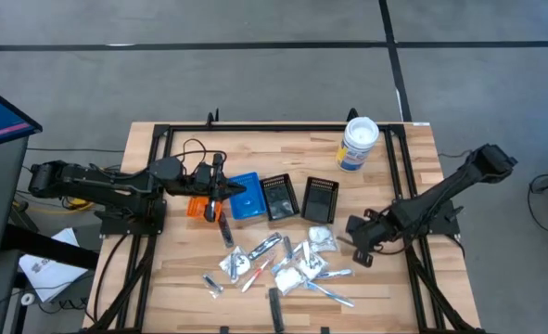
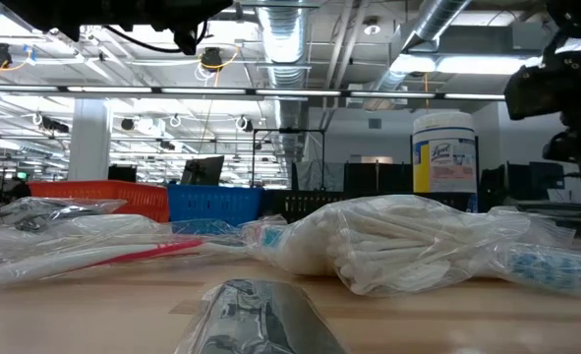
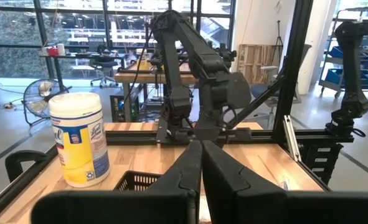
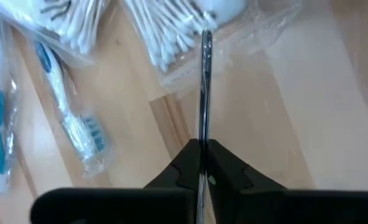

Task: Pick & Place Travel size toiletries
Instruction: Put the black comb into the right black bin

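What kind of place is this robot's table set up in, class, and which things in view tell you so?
Probably a large industrial lab or workshop: exposed ceiling ducts and pipes overhead, another robot arm on a framed workbench, and shelving beyond it.

table (image 1: 172,269): pale wood planks, smooth, satin sheen, visible grain and joints
frame (image 1: 399,162): black metal rails, matt
toiletries (image 1: 287,264): clear crinkly plastic wrap, glossy with highlights; silvery foil sachets, shiny
cotton swab packet (image 4: 171,31): thin transparent film, wrinkled, white paper-like sticks inside
toothbrush (image 4: 71,112): white and blue plastic, sealed in glossy film
tub (image 1: 358,144): white plastic, smooth, glossy paper label
bins (image 1: 264,197): orange, blue and black plastic, meshed walls, matt
right gripper (image 4: 202,152): jaws of dark matt plastic, pinching a thin, dark, shiny item
left gripper (image 3: 201,163): same dark matt finish
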